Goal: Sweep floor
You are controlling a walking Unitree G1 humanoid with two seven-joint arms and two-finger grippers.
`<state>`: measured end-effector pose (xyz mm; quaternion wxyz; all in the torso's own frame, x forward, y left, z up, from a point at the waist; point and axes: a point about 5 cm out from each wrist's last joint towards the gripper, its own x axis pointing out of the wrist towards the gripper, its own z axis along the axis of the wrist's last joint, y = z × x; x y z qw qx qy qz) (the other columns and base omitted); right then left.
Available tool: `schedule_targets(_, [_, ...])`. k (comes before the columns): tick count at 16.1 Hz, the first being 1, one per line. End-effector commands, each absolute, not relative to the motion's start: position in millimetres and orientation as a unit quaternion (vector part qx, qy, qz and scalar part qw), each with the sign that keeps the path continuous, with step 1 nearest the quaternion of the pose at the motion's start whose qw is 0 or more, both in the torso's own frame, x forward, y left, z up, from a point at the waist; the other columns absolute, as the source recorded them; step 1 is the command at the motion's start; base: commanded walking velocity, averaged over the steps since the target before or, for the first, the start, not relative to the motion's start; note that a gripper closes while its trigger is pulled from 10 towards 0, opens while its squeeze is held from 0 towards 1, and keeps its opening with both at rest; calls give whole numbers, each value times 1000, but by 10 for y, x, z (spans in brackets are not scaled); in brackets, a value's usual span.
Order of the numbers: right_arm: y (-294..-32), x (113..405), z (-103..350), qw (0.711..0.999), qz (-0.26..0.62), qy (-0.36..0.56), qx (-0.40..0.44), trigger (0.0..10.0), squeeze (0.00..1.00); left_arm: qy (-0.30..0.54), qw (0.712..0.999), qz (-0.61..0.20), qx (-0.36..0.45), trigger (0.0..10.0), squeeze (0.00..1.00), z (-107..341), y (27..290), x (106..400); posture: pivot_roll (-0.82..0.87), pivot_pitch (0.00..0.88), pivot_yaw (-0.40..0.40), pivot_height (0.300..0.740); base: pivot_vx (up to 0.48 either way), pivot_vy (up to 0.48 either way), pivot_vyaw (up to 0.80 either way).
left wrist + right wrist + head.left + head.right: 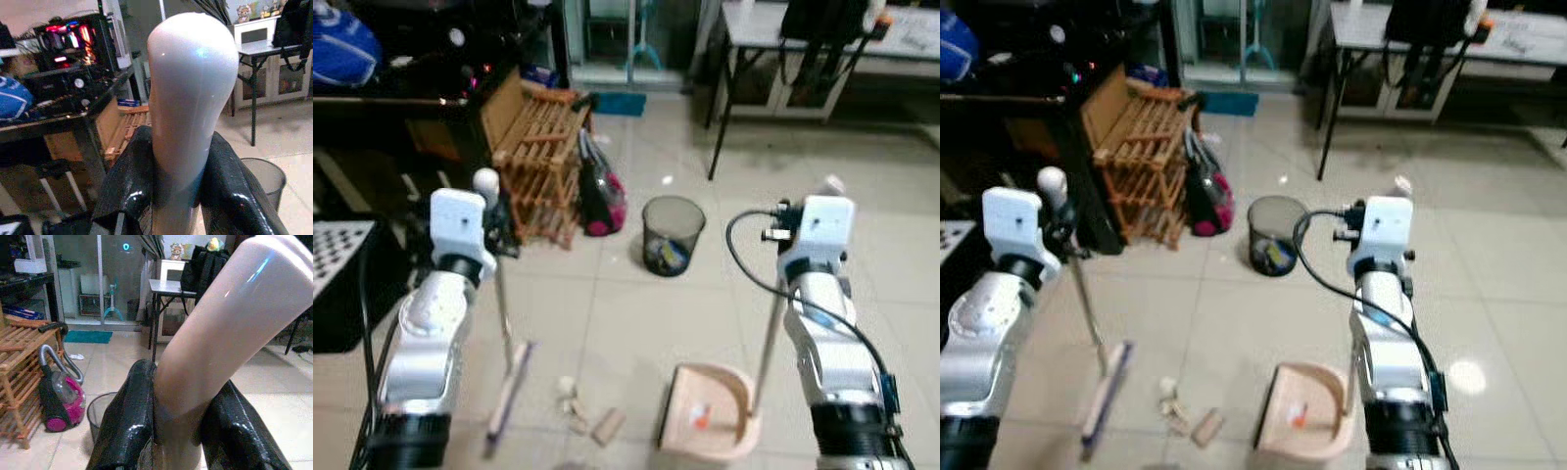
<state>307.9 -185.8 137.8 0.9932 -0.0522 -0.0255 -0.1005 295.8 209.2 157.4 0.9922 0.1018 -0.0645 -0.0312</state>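
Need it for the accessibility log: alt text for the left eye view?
Two silver arms stand upright over a tiled floor, the left tool holding a broom and the right tool a dustpan by its handle. Scraps lie between broom and dustpan; a mesh bin, vacuum and wooden rack stand behind.

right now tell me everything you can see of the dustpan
The dustpan is a pale pink, plastic-looking scoop with raised side and back walls, sitting flat on the tiled floor, mouth facing the scattered debris beside it. A small orange scrap lies inside. A long upright handle rises from its back edge to a rounded pink grip, which the right gripper clamps between its black fingers. The broom stands apart, on the debris's far side.
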Motion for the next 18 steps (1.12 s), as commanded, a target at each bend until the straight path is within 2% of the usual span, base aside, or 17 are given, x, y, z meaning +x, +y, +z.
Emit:
schedule_targets(1, [-1931,3085,1464,991,-115,-40,-57,10000,0,-83,990,-39,103,10000,0,1663,2037,2993,-23,2,0,740,0,382,0])
schedule_targets(18, [-1939,3095,1453,989,-137,-42,-24,10000,0,-75,991,-25,106,10000,0,1658,2095,3049,-14,0,15,740,0,382,-791])
